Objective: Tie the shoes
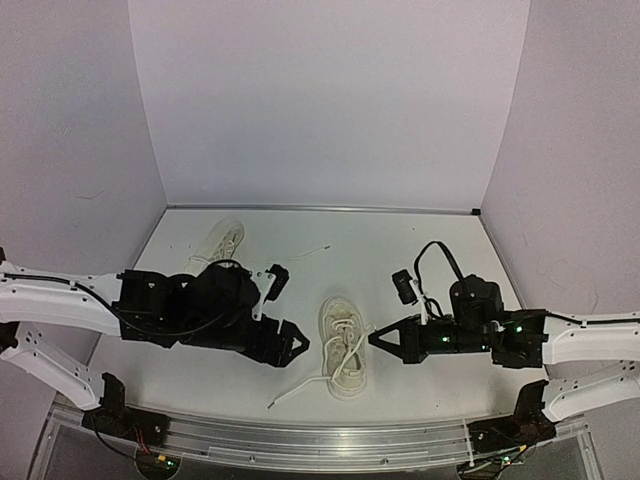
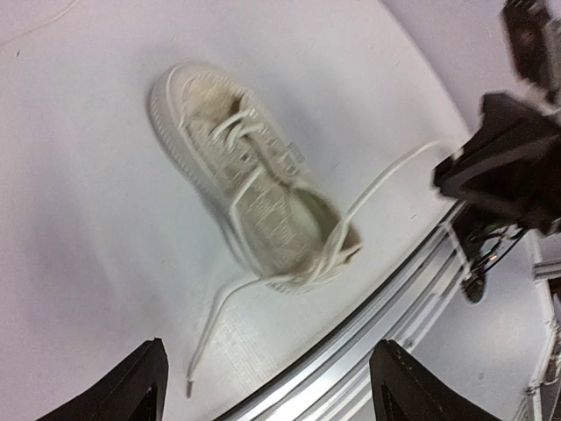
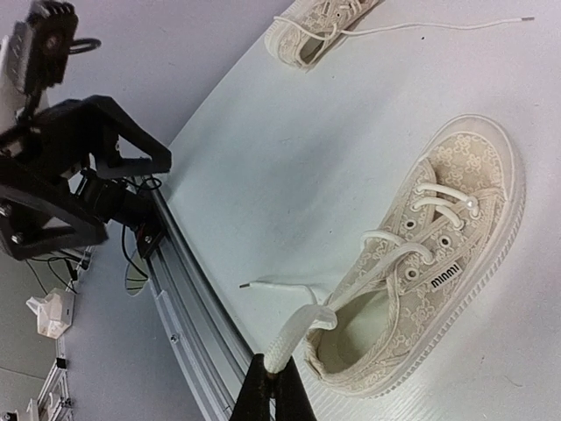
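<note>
Along the near edge of the white desk (image 1: 430, 250) a ribbed aluminium rail (image 1: 320, 438) is running from side to side, and just beyond it two black hands are facing each other across one shoe. The left hand (image 1: 298, 342) is hovering just left of that shoe, its fingers (image 2: 140, 386) spread wide with nothing between them. The right hand (image 3: 267, 390) is sitting just right of the shoe, its fingertips pressed together and pinching a flat white lace (image 3: 296, 331) close to where it is leaving the shoe's opening. Between the hands, the near shoe (image 1: 343, 345), a small cream-white canvas lace-up sneaker with a pale rubber sole, is lying upright on the desk, toe pointing away from the arms and heel toward the rail. Its other lace end (image 1: 300, 391) is trailing loose over the desk to the left, stopping short of the rail. The lacing over the tongue is looking crossed rather than knotted, though the left wrist view is too blurred to be sure. Farther back and to the left, well apart from the first, the far shoe (image 1: 222, 243), a matching cream-white sneaker, is lying near the desk's left edge, with a thin white lace (image 1: 305, 251) stretching out to its right.
</note>
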### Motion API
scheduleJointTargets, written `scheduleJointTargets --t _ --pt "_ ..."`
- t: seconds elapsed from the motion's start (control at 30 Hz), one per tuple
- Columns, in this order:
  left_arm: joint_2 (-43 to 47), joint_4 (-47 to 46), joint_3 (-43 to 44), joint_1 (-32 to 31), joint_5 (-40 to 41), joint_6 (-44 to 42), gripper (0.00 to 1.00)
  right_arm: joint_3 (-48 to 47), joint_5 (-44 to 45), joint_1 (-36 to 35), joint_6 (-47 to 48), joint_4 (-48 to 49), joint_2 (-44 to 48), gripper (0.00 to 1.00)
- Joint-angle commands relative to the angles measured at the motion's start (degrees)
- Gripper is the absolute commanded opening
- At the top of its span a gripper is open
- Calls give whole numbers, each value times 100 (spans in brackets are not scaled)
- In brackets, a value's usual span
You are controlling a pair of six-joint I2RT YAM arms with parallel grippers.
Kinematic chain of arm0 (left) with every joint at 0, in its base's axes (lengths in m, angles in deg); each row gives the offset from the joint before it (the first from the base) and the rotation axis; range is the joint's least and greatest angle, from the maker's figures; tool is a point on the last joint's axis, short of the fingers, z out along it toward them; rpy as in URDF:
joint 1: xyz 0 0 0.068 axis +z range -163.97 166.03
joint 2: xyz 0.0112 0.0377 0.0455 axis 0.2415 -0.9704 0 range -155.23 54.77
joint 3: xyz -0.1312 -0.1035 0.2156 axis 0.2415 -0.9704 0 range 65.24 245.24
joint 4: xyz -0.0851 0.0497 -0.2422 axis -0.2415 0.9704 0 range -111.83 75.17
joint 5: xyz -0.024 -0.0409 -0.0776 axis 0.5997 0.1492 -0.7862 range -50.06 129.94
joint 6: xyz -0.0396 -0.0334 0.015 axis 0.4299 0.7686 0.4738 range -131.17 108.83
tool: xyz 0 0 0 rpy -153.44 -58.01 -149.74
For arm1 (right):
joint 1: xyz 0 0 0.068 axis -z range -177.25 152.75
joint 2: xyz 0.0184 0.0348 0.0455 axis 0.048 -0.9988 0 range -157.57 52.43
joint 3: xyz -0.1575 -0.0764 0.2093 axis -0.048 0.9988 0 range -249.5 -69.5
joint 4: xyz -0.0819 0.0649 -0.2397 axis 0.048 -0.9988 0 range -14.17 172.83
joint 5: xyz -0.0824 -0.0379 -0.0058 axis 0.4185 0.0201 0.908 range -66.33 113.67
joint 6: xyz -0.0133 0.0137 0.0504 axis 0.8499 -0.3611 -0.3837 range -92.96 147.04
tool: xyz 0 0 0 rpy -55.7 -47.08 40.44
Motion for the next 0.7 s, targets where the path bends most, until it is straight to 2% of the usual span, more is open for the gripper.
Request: scheduleJointTargets --t 0.0,0.23,0.37,0.67 --pt "-646 1509 133 -219 101 -195 80 -47 395 -15 -181 -134 165 0" --pt "-1727 2246 716 -366 54 -633 74 -172 464 -8 -217 -204 215 0" --pt "-2100 2096 749 -377 -54 -896 70 -187 472 -13 -217 -249 288 0" --pt "-2948 1656 1081 -366 -328 -1383 55 -270 523 -15 -192 -306 290 0"
